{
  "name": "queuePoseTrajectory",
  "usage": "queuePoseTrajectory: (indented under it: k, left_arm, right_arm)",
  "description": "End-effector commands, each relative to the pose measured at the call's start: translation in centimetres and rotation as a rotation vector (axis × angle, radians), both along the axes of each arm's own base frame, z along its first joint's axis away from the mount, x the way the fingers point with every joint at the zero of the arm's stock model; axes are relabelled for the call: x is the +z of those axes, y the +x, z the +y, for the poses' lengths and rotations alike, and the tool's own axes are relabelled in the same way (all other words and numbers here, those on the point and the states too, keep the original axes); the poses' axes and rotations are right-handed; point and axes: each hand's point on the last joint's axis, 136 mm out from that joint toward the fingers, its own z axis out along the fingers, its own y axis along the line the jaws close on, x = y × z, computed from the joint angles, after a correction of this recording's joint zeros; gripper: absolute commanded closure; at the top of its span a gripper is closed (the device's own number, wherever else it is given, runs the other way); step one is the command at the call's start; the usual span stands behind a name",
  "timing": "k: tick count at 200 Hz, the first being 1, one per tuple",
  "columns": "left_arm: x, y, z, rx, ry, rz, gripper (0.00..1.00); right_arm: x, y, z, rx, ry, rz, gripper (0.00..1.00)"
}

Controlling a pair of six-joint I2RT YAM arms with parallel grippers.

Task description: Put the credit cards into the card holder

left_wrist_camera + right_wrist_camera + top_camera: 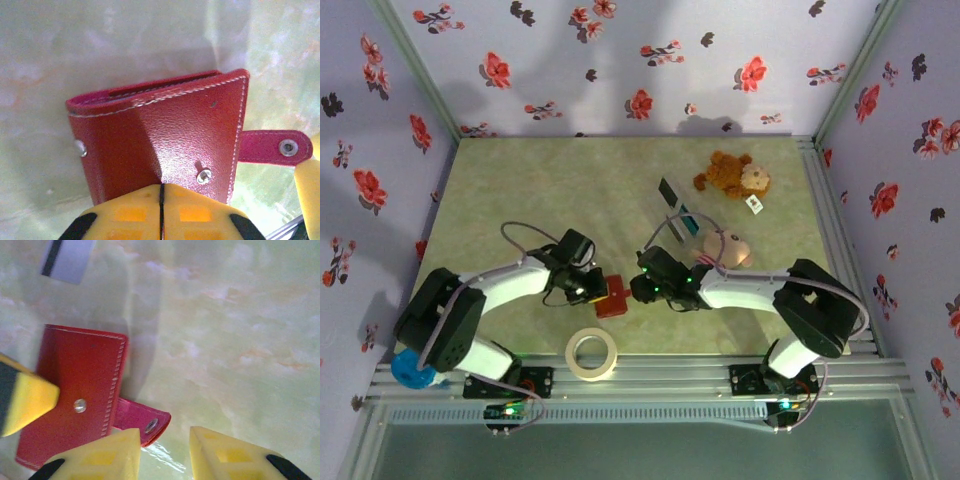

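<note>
card holder (pixel 160 135): snap tab (pixel 145 421) toward right claw (pixel 164 437) | left claw (pixel 161 189) nearly shut over its cover | right claw parted, empty

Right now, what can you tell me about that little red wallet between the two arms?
The card holder is a small red wallet of grained, leather-like material with white stitching and metal studs. It sits folded on the green table, its snap strap undone and sticking out sideways. The left gripper is nearly shut over the cover; the open right gripper hovers by the strap.
</note>
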Motion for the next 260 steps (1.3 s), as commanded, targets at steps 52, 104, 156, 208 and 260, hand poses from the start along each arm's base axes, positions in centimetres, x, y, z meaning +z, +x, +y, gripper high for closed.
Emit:
queuePoseTrajectory:
  k: [52, 104, 156, 208, 260]
  left_arm:
    - [-2.0, -0.4, 0.8, -0.029, 0.059, 0.038, 0.93]
    - [-2.1, -0.8, 1.0, -0.035, 0.058, 0.043, 0.94]
    - [-2.5, -1.2, 1.1, -0.024, 0.05, 0.046, 0.95]
    - [-2.5, -1.2, 1.2, -0.01, 0.044, 0.043, 0.96]
    - [-2.5, -1.1, 1.1, -0.009, 0.037, 0.038, 0.96]
  right_arm:
    - [-0.4, -0.5, 0.9, -0.035, 0.028, 0.101, 0.72]
    - [0.8, 0.3, 0.9, -0.032, 0.006, 0.087, 0.75]
    - [1.0, 0.8, 1.5, -0.035, 0.056, 0.177, 0.66]
    - [0.4, 0.6, 3.0, 0.002, 0.068, 0.226, 0.53]
    - [0.7, 0.7, 4.2, 0.015, 0.045, 0.219, 0.55]
